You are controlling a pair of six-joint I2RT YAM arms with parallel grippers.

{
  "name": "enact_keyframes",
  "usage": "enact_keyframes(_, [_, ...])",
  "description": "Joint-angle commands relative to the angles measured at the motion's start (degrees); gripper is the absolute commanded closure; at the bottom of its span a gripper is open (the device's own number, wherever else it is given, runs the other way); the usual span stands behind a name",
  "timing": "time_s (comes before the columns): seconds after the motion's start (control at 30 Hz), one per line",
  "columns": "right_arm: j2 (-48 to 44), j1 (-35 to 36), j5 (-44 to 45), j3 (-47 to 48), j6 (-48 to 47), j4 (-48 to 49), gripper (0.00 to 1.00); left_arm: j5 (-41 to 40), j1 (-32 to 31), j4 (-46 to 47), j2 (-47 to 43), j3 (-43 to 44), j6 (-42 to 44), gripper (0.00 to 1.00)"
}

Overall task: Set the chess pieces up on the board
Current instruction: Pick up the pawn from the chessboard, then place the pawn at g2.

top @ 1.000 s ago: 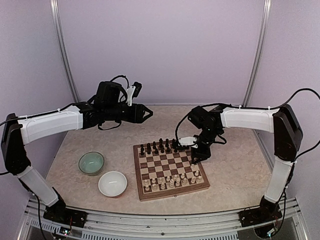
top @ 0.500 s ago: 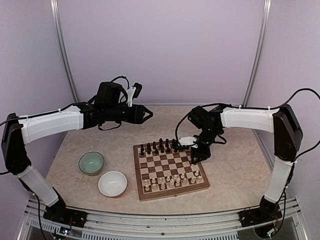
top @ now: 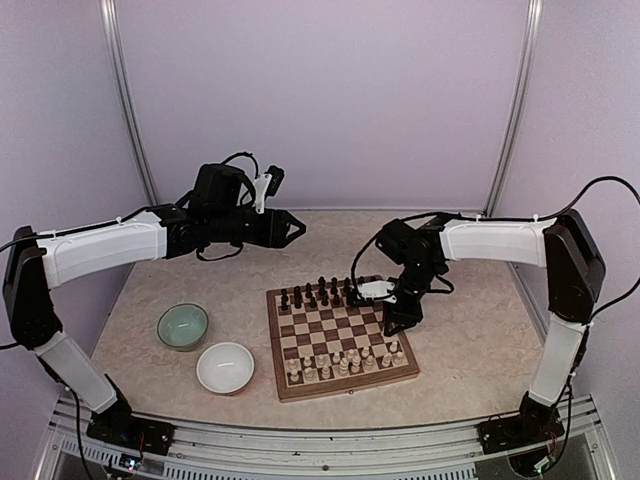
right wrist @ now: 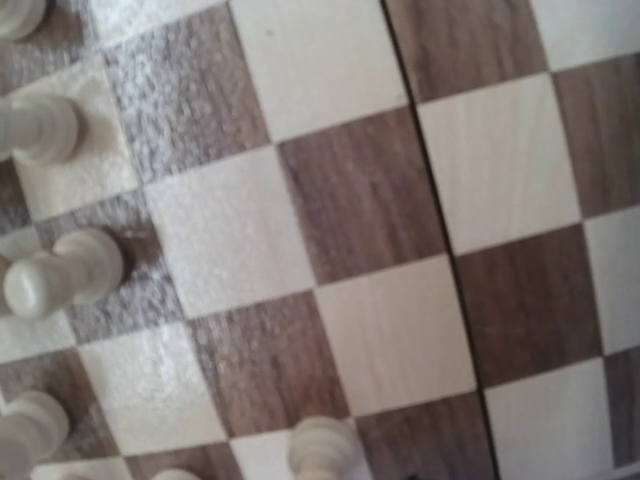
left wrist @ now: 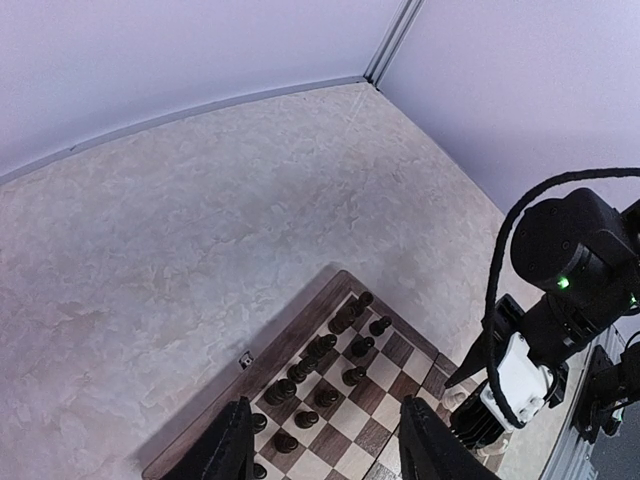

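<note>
On the table (top: 480, 340) the board (top: 345, 386) carries dark chess pieces (top: 318, 295) on its far rows and cream pieces (top: 345, 362) near; left gripper (top: 298, 227) wide, empty, aloft beyond it; right gripper (top: 391, 325) low over its right edge, opening indiscernible; border tag (left wrist: 246, 359) illegible.

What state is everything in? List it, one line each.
Square wooden chessboard: flat on table.
Dark brown chess pieces: upright, far rows.
Cream chess pieces: upright, near rows.
Round green bowl: upright, empty.
Round white bowl: upright, empty.
Left gripper: open, empty.
Right gripper: low over board, jaws unclear.
</note>
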Motion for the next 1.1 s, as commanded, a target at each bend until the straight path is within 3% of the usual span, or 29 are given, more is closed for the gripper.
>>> enact_keyframes(0.0, [0.76,0.68,0.2,-0.42,0.03,0.36,0.65,0.35,0.13,-0.42,0.62,2.15,0.65,0.5])
enact_keyframes(0.13, [0.99,1.18,-0.15,-0.31,-0.03,0.71,0.72,0.42,0.14,-0.39,0.63,2.24,0.65,0.5])
enact_keyframes(0.37, [1.34,2.42,-1.74,0.96,-0.43,-0.39,0.93,0.56,0.05,-0.47,0.69,2.26,0.65,0.5])
enact_keyframes(1.07, [-0.05,5.96,-3.49,-0.19,-2.09,-3.92,0.94,0.37,-0.04,-0.73,0.98,2.34,0.74,0.5])
